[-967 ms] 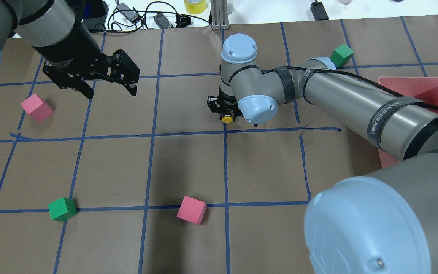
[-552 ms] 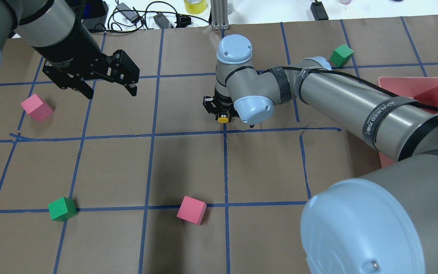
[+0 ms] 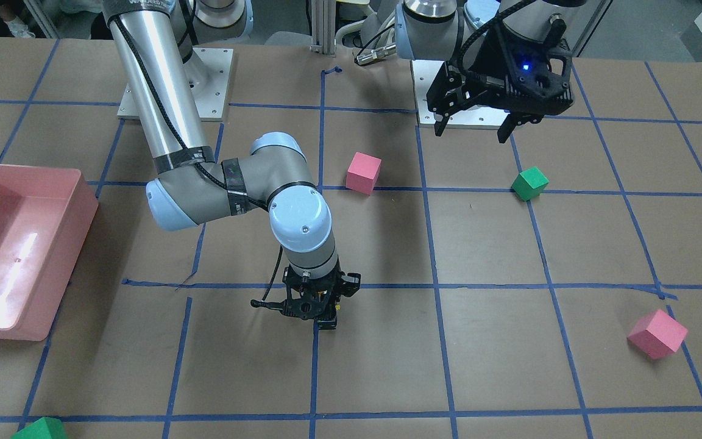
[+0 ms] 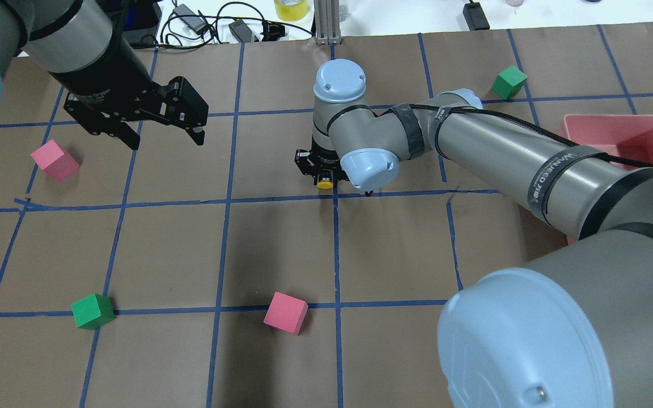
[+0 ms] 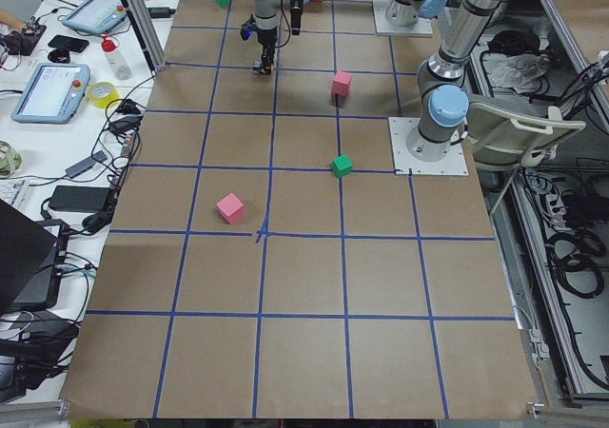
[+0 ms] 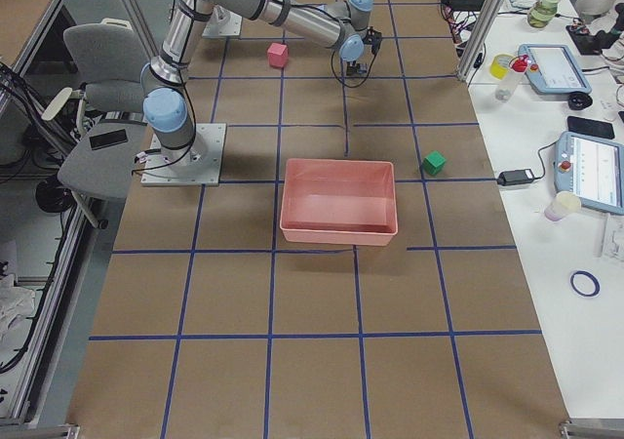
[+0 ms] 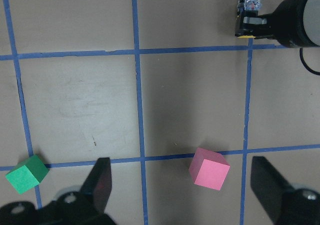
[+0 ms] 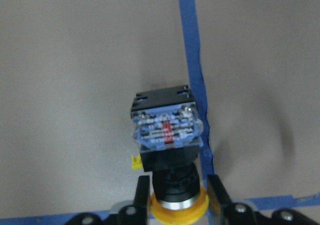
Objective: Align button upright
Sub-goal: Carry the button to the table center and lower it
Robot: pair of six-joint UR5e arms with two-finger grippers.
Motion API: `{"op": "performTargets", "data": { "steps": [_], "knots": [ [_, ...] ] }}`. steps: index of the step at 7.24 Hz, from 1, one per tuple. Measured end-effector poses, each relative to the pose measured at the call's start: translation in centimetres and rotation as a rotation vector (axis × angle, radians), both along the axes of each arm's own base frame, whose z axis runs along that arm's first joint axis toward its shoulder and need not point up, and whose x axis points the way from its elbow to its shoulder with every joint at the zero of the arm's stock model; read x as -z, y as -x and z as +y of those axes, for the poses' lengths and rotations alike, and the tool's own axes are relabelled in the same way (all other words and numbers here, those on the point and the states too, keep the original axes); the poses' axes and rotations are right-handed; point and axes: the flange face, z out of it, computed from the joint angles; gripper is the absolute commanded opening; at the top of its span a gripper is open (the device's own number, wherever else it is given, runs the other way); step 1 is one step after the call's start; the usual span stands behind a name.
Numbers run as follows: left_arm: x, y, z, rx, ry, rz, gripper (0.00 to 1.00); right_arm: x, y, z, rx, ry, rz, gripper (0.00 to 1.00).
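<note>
Yellow on the round cap, black on the body, greyish on the contact block: holds this small push-button switch [image 4: 324, 183] in the right pincer [image 4: 321, 173], closed on the black neck just behind the cap. Against one second ago, has carried it toward the overhead view's left and slightly lower; puts the cap now just left of the long blue tape line [image 4: 336, 238], no more on it. Keeps the left pincer [image 4: 166, 136] in the same place above the brown paper-covered counter [image 4: 281, 243], spread wide, gripping nothing.

Shows the button lying about level, not upright: long axis along the depth of the counter, cap toward the robot's side, contact block away from it. Cannot tell whether touches the paper or hangs just over it.

Places it near a crossing of two tape lines, in the middle part of the counter, well apart from every edge. Leaves all neighbours well apart: one pink cube [image 4: 285, 313] and one green cube [image 4: 93, 311] on the robot's side, a second pink cube [image 4: 54, 160] at the left, a second green cube [image 4: 509, 81] and the pink plastic tray [image 4: 649, 141] toward the right.
</note>
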Motion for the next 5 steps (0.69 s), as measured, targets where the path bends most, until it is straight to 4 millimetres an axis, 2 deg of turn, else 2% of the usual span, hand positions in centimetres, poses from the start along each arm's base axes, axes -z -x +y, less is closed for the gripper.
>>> {"op": "performTargets", "data": {
  "steps": [1,2,4,5],
  "knots": [
    [0.09,0.0,0.16,0.0,-0.001,0.0,1.0,0.05,-0.06,0.02,0.0,-0.003,-0.005,0.19],
    [0.18,0.0,0.27,0.0,-0.003,0.0,1.0,0.14,-0.09,0.02,-0.001,-0.005,-0.008,0.33],
    [0.22,-0.01,0.34,0.0,-0.004,0.0,1.0,0.34,-0.11,0.05,-0.001,-0.009,-0.009,0.42],
    [0.21,-0.01,0.36,0.0,-0.003,0.0,1.0,0.42,-0.11,0.09,0.0,-0.011,-0.009,0.52]
  ]
}}
